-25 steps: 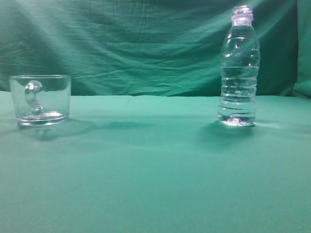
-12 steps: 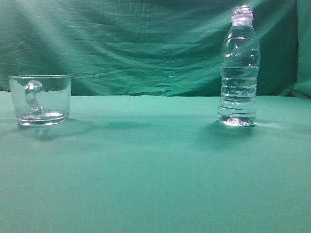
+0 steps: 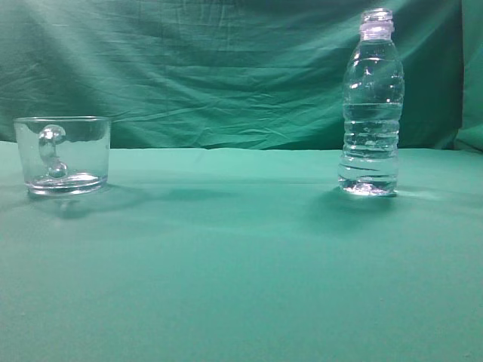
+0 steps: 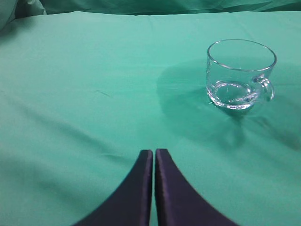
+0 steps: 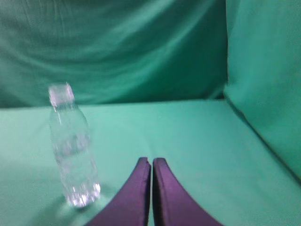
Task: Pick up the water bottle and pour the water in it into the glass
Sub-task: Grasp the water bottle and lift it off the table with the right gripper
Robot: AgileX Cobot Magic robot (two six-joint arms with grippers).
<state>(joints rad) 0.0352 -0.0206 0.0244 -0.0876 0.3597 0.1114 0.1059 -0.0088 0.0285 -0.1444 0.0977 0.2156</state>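
Note:
The water bottle [image 3: 370, 105] stands upright and uncapped at the right of the green table, with clear water in it up to the shoulder. It also shows blurred in the right wrist view [image 5: 73, 150], left of and beyond my right gripper [image 5: 151, 161], which is shut and empty. The glass [image 3: 64, 154] stands at the far left, its handle facing the exterior camera. In the left wrist view the glass [image 4: 240, 73] sits up and to the right of my left gripper [image 4: 154, 151], which is shut and empty. Neither gripper shows in the exterior view.
A green cloth covers the table [image 3: 241, 264] and hangs as a wrinkled backdrop [image 3: 211, 68] behind it. In the right wrist view a green cloth wall [image 5: 263, 80] rises at the right side.

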